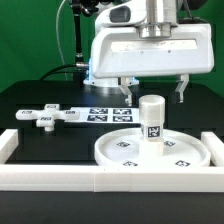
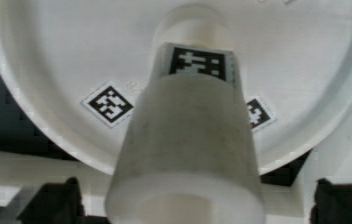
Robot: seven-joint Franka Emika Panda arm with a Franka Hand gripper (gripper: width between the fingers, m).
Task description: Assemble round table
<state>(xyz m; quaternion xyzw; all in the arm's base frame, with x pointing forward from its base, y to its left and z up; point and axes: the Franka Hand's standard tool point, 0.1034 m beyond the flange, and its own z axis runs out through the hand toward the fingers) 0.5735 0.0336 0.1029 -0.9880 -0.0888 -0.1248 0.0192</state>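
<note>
White cross-shaped base piece point(image 1: 45, 117) lies flat at centre left of the exterior view, long axis left-right; only that view shows it. Round disc point(image 1: 115, 150) sits lower centre. Leg point(image 1: 152, 122) stands upright on it, axis vertical. Gripper point(image 1: 153, 97) hangs over the leg top, fingers apart, clear of it. Wrist view looks down the leg point(image 2: 187, 140), tag point(image 2: 198, 62) legible.

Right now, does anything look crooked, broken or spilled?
Nothing stands out. The leg stands upright on the disc, the base lies flat, apart from the disc, and the gripper hangs at the leg's top with open jaws.
</note>
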